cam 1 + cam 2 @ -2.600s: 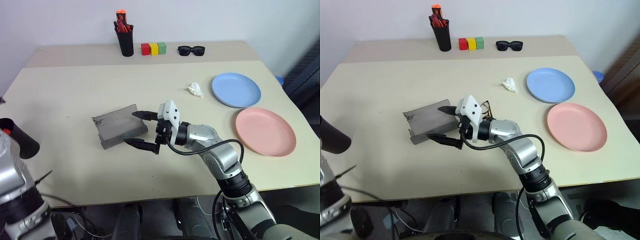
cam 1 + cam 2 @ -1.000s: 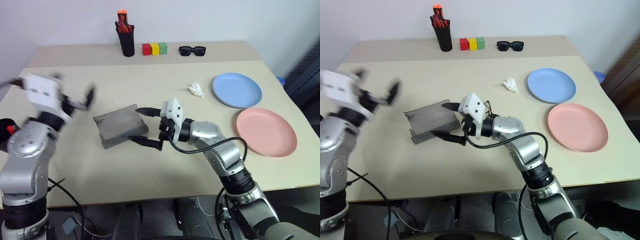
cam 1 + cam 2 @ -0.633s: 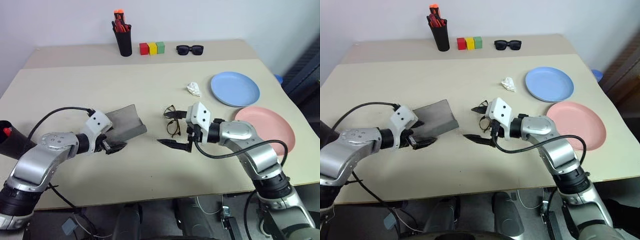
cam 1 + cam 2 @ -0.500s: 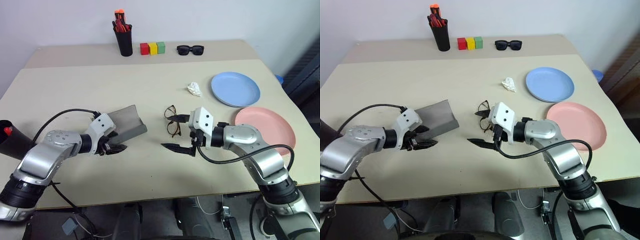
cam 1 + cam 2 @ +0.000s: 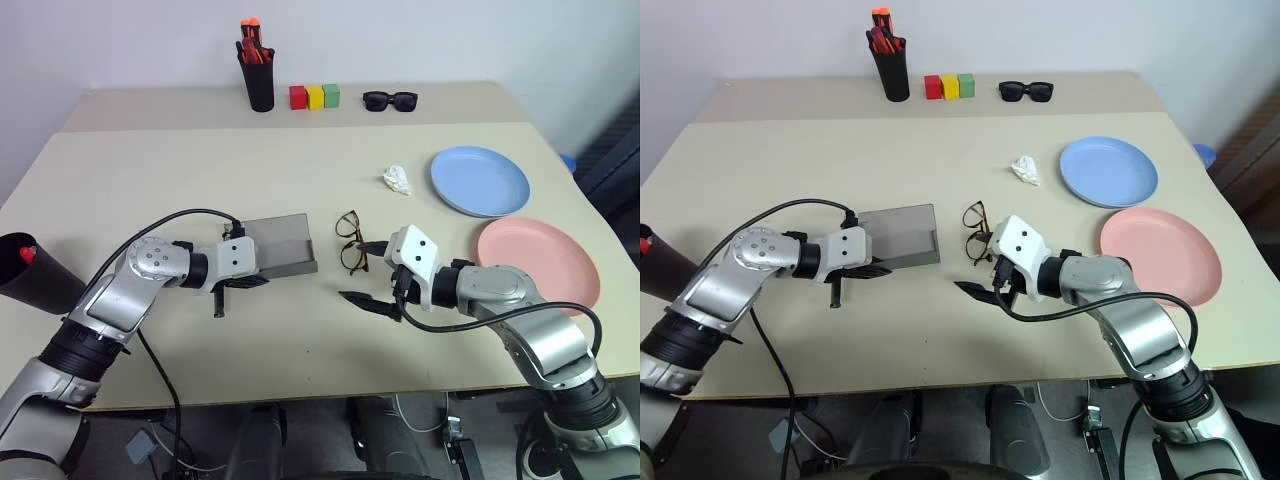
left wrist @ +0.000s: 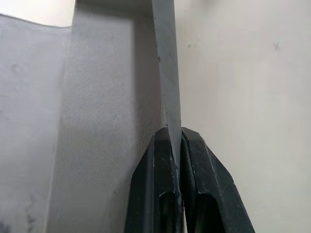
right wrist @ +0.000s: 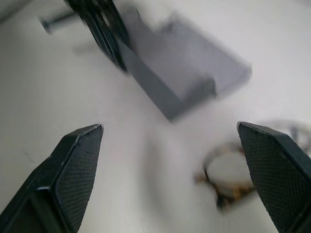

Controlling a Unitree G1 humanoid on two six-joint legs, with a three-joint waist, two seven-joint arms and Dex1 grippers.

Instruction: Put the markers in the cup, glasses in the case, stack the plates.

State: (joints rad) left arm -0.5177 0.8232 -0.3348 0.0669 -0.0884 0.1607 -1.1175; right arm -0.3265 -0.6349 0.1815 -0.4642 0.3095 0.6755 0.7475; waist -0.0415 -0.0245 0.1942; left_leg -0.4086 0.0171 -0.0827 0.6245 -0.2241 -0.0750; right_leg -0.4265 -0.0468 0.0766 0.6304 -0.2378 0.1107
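Observation:
The grey case (image 5: pixel 283 253) lies open at the table's middle. My left gripper (image 5: pixel 250 282) is shut on the thin near wall of the case (image 6: pixel 165 73), its fingers (image 6: pixel 155 184) pinching that edge. The dark-rimmed glasses (image 5: pixel 350 240) lie on the table just right of the case. My right gripper (image 5: pixel 358 272) hangs open close in front of them, holding nothing. The blue plate (image 5: pixel 480 180) and the pink plate (image 5: pixel 538 262) sit side by side at the right. The black cup (image 5: pixel 35 275) is at the left edge, with a red marker tip (image 5: pixel 25 253) at its mouth.
At the back stand a black pen pot (image 5: pixel 258 75) with orange-red pens, three coloured blocks (image 5: pixel 315 96) and black sunglasses (image 5: pixel 388 100). A crumpled white scrap (image 5: pixel 397 180) lies left of the blue plate.
My left arm swung in from the left and shut on the case's near edge, and the case turned and shifted right. My right gripper drew back right, staying open and uncovering the glasses.

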